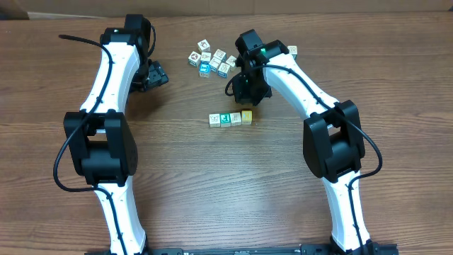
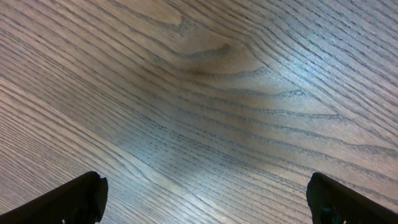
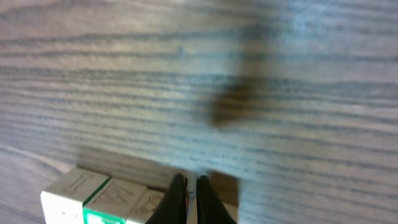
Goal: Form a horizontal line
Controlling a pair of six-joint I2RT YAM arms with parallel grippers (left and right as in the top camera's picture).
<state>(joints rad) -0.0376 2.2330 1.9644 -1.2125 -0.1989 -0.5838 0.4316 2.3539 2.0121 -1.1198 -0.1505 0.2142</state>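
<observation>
Overhead, the horizontal line lies mid-bench: four tiny cubes touching side by side, white, teal-green, white and yellow. They sit edge to edge because a straight row is what the task asks for, and I judge it formed or very nearly so.

My right claw hangs just behind the yellow end, pinched closed on nothing. I take that as a narrow pusher for nudging a cube square, not a grip. In the right wrist view the closed fingertips stand in front of the row, but the picture is blurred and I cannot say whether they touch a cube.

My left claw is spread wide over bare wood, well apart from the row, likely parked out of the way. The loose cluster sits farther back, clear of the line.

My right arm reaches in from the near edge, elbow bent, forearm slanting toward the centre, wrist pitched down. My left arm stretches forward with its wrist turned inward.
</observation>
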